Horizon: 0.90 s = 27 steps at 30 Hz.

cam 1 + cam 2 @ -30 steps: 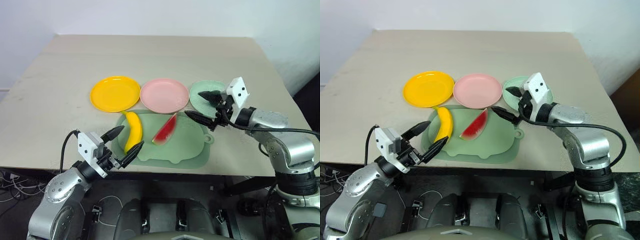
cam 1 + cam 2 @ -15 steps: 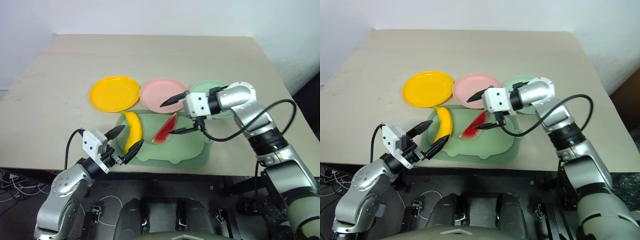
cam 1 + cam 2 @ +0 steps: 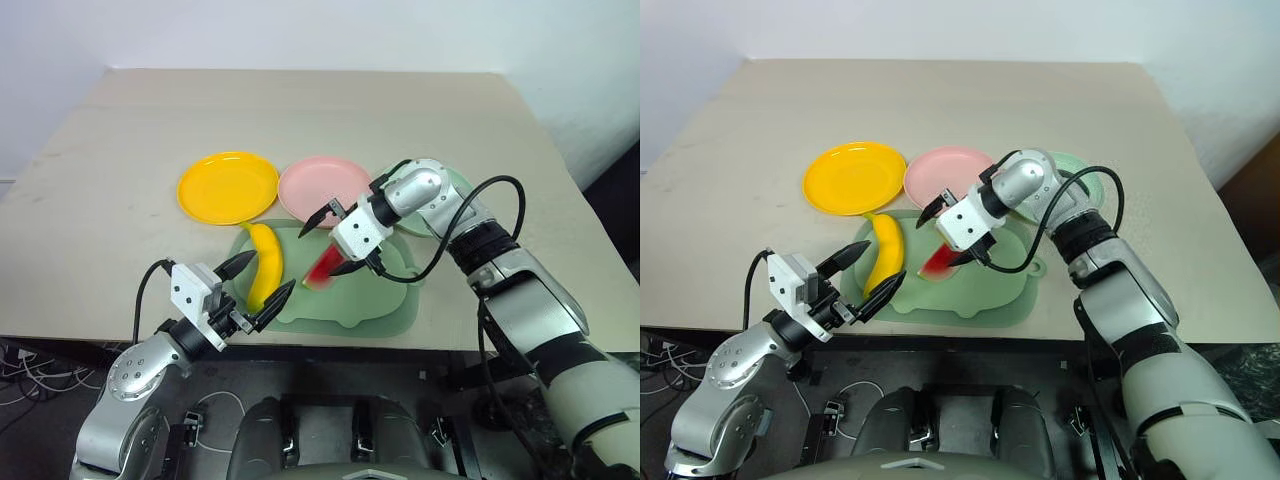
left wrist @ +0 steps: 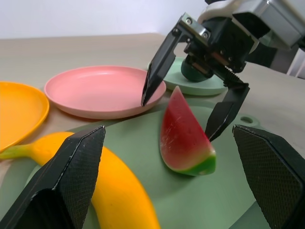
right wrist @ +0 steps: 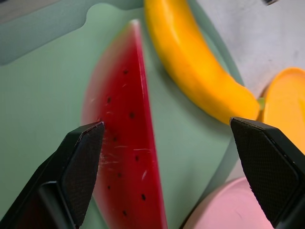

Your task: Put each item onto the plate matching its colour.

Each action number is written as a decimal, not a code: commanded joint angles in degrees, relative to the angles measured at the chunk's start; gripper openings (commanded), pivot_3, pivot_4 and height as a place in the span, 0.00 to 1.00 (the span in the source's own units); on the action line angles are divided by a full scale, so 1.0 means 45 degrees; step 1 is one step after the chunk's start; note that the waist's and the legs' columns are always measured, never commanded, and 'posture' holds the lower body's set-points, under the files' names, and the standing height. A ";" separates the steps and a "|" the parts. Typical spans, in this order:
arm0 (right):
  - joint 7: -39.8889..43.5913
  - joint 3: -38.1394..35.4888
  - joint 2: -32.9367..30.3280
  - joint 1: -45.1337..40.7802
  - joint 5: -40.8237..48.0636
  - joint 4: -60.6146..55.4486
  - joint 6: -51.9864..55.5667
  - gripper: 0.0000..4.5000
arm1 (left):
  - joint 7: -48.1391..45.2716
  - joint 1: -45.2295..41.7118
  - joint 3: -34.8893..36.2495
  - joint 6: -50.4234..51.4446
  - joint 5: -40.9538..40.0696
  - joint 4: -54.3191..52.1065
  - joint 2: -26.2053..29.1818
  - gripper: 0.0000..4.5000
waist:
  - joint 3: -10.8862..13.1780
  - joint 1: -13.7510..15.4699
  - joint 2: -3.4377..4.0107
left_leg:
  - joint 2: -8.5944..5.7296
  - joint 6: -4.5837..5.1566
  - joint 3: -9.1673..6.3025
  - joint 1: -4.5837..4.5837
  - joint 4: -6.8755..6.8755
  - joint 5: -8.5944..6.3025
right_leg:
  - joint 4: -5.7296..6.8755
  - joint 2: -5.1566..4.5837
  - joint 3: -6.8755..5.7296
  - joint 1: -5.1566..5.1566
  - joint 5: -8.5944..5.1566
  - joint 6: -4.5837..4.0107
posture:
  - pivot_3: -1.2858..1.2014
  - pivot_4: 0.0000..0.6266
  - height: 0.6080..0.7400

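Mat (image 3: 385, 300) bears red, green-rinded watermelon wedge (image 3: 328, 262).

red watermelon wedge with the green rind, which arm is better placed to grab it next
Right. The right gripper hangs open over the red watermelon wedge; the left gripper sits at the table's near edge by the yellow banana.

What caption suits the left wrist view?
Open right gripper straddling the watermelon wedge on the green mat, banana alongside.
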 commanded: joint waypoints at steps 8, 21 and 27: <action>-0.0005 0.0527 0.0703 -0.0861 -0.1554 0.2263 0.0153 0.99 | 0.0258 -0.0261 0.0169 0.0271 -0.0134 -0.0648 0.0027 1.00 | 0.0001 -0.0009 0.0004 | 0.0000 -0.0007 -0.0001 0.0004 0.0003 0.0005 | 0.0010 0.0002 0.0001 0.0000 0.0000 -0.0001 | 0.52 0.24 0.66; 0.0870 0.0378 0.1081 -0.0977 -0.1895 0.2490 0.2287 0.95 | 0.0272 -0.0198 0.0193 0.0074 0.0024 -0.0594 -0.0034 1.00 | -0.0002 0.0005 0.0004 | 0.0002 -0.0010 -0.0004 0.0015 0.0008 0.0006 | 0.0015 0.0001 0.0001 0.0014 0.0000 -0.0002 | 0.52 0.24 0.66; 0.1399 0.0412 0.1001 -0.0747 -0.1930 0.2104 0.2325 0.56 | 0.0681 -0.0416 0.0143 0.0524 -0.0103 -0.1051 0.0000 1.00 | -0.0002 -0.0016 0.0004 | 0.0002 -0.0010 -0.0005 0.0015 0.0008 0.0006 | 0.0016 0.0001 0.0001 0.0014 0.0000 -0.0002 | 0.52 0.24 0.66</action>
